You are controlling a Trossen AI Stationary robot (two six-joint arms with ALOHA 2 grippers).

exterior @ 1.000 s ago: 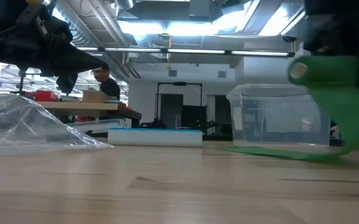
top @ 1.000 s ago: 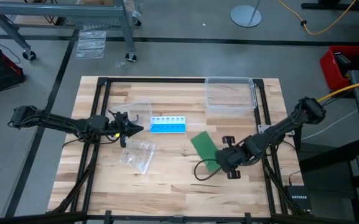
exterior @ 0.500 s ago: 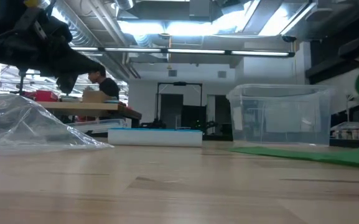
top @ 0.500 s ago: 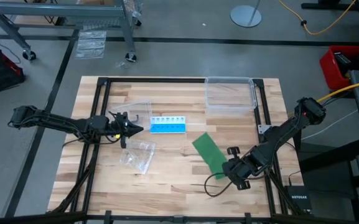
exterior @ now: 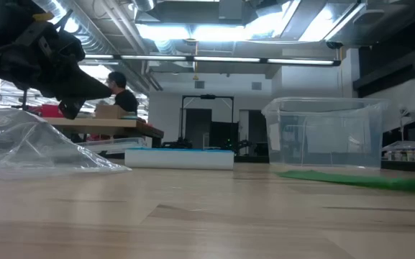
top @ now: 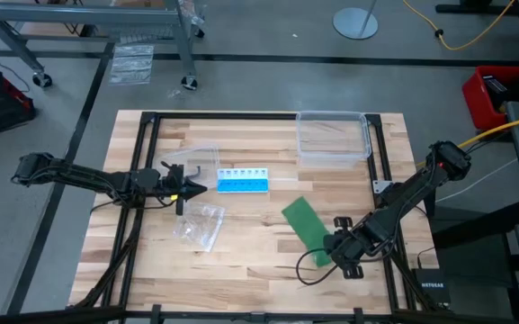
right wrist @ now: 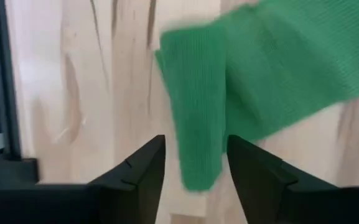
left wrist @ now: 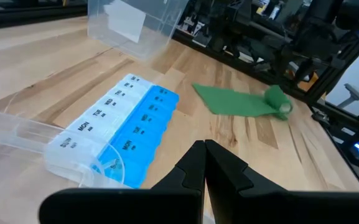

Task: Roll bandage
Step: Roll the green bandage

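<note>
The green bandage (top: 305, 227) lies flat on the table at the near right, its rolled end (left wrist: 277, 101) toward the near right corner. My right gripper (top: 329, 256) points down over that rolled end (right wrist: 191, 149). It is open, one finger on either side of the roll, and I see no touch. My left gripper (top: 192, 187) is shut and hovers at the left, beside the pill organizer, holding nothing.
A blue and white pill organizer (top: 243, 183) lies mid-table. A crumpled clear plastic bag (top: 201, 225) lies near my left gripper. A clear plastic box (top: 333, 135) stands at the far right. Black frame rails (top: 380, 180) run along the table's sides.
My right gripper has carried the bandage's rolled end toward the near right corner and down, then opened. The roll, lifted a second ago, now lies on the table, and the strip lies flat. My left gripper has tipped slightly downward.
</note>
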